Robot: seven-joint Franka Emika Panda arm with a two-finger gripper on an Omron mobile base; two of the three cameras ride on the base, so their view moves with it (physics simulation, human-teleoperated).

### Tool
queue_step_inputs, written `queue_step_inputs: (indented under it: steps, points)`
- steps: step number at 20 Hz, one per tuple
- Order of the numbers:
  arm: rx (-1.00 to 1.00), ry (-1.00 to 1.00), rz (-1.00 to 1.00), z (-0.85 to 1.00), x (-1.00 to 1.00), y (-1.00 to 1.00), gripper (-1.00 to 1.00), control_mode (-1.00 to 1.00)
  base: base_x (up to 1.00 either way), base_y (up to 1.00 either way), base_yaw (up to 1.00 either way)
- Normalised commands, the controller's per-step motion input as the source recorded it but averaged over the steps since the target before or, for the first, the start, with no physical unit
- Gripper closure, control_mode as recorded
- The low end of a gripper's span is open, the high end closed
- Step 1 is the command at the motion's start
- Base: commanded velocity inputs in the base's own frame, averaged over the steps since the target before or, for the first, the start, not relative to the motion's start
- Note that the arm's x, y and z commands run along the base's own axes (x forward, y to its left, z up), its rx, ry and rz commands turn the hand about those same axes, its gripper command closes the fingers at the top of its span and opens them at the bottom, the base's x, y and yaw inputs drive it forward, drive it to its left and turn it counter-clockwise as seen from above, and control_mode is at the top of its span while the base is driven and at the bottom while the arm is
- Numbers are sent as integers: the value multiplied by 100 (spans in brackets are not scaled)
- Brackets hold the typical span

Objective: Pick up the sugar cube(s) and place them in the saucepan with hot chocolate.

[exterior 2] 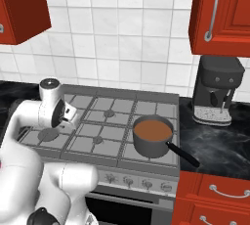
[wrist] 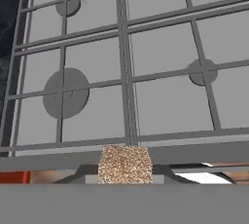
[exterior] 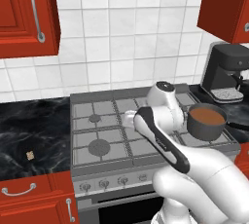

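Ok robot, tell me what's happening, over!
End effector shut on sugar cube, above the stove. Saucepan waiting on front right burner. Nothing in the way.

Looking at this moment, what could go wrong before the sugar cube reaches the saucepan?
1. The speckled sugar cube sits between the jaws above the stove grates; if it slips, it may fall through the grate.
2. The saucepan stands on the stove's right side, apart from the gripper; a quick swing might knock it and spill the brown liquid.
3. Another cube lies on the left counter, tiny and easy to miss.
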Motion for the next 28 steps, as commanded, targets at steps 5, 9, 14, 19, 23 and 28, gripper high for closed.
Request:
queue_step_inputs:
  steps: [5,9,14,19,23,28]
  points:
    - [-24,7,-6,2,0,-54,100,-100,0,0,0]
    - [-21,0,0,21,0,-47,100,-100,0,0,0]
    - [-3,-4,0,31,0,-92,100,-100,0,0,0]
    - [0,-3,0,22,19,-100,100,-100,0,0,0]
    - [0,0,4,-11,41,-90,100,-100,0,0,0]
    - [0,0,5,-11,32,-74,100,-100,0,0,0]
